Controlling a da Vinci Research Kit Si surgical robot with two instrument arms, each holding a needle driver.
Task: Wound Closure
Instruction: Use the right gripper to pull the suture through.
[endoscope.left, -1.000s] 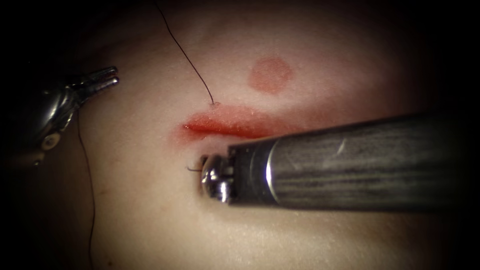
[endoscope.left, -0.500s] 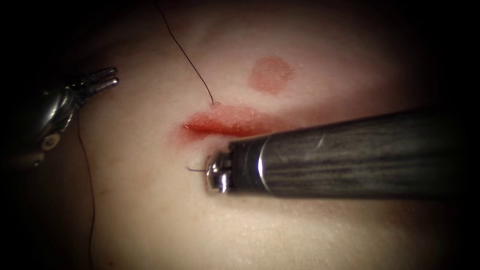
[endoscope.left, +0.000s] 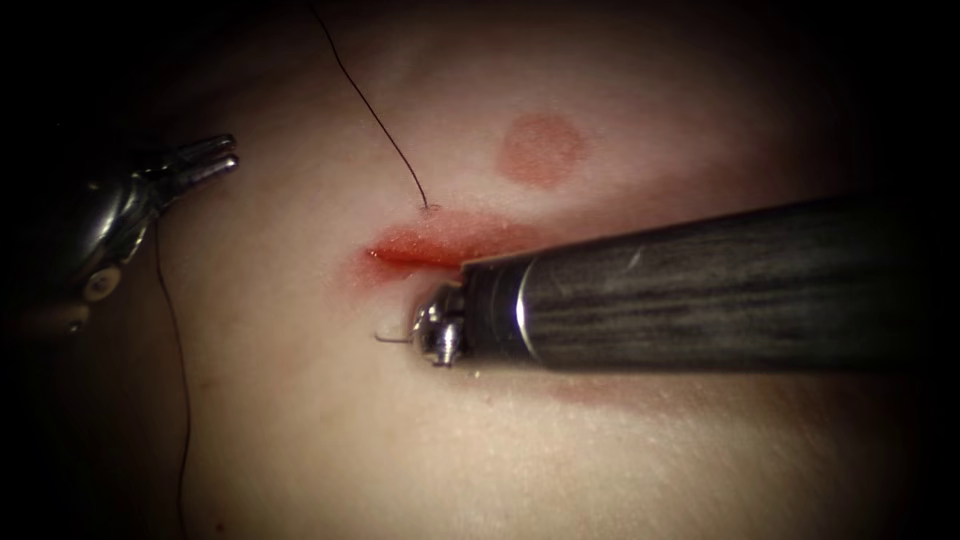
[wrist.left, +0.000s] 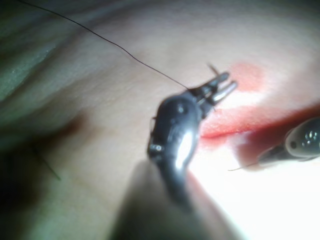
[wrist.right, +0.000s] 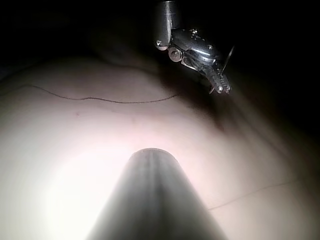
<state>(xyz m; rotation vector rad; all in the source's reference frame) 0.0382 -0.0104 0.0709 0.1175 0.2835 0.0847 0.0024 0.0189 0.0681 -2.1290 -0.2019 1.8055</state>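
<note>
Pale tissue (endoscope.left: 300, 430) lies under the light, with its cut (endoscope.left: 440, 248) red.
The right tool (endoscope.left: 440, 325) has risen toward the cut, needle (endoscope.left: 392, 339) tip beside it, fingers' state unclear; left tool (endoscope.left: 205, 160) unmoved, fingers slightly parted.

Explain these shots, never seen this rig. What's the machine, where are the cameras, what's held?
A surgical practice robot: two thin arms, each ending in a wristed hand. One picture looks down through an endoscope; the others look along each arm from its wrist. The surface is pork-belly tissue with a red-stained cut. The right hand presses the tissue by the cut's left end; a metal point, apparently the needle, pokes out there. Thread enters the tissue above the cut. The left hand sits off left, thread beside it; whether either grips anything is unclear.
</note>
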